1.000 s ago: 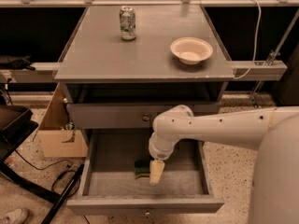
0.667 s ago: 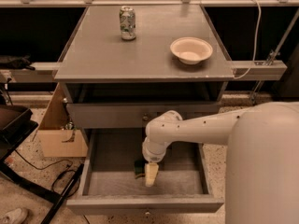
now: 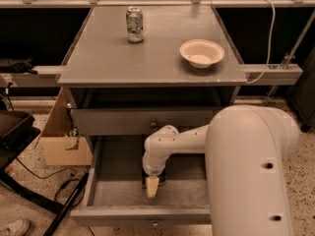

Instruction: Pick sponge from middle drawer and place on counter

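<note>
The middle drawer [image 3: 114, 180] is pulled open below the counter [image 3: 147, 58]. My gripper [image 3: 152, 186] is down inside the drawer, near the middle of its floor and towards the front wall, pointing down. A small dark piece of the sponge [image 3: 161, 180] shows just right of the gripper's pale tip and another just left of it; the rest of it is hidden by the gripper. I cannot tell whether the gripper touches the sponge. My white arm [image 3: 246, 166] reaches in from the right and covers the drawer's right part.
A drink can [image 3: 134, 24] stands at the back of the counter and a cream bowl [image 3: 202, 52] at its right. The upper drawer front [image 3: 123, 120] is closed. A cardboard box [image 3: 61, 144] and cables [image 3: 64, 188] lie on the floor at left.
My arm has swung left and towards the drawer's front. The sponge, seen beside the gripper a second ago, is now mostly covered by it.
</note>
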Controlling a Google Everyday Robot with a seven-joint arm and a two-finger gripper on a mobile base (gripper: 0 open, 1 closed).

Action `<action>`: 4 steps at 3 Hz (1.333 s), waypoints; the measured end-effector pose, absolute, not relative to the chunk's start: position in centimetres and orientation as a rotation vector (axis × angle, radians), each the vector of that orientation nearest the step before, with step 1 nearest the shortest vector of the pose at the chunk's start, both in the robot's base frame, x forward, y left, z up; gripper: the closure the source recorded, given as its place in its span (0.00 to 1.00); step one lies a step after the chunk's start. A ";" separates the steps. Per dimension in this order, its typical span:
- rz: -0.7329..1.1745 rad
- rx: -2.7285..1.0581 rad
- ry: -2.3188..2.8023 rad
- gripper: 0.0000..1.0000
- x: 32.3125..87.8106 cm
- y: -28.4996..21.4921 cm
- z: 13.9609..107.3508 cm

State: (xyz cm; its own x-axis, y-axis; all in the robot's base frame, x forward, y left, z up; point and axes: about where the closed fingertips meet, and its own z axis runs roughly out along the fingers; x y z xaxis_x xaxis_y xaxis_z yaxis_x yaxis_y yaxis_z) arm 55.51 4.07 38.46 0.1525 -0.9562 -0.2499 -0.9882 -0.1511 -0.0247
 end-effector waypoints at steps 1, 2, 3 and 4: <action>0.247 -2.258 1.924 0.19 56.3 4.0 35.8; 0.228 -2.248 1.960 0.42 56.5 2.8 34.7; 0.228 -2.248 1.960 0.65 56.5 2.8 34.7; 0.228 -2.248 1.960 0.89 56.5 2.8 35.1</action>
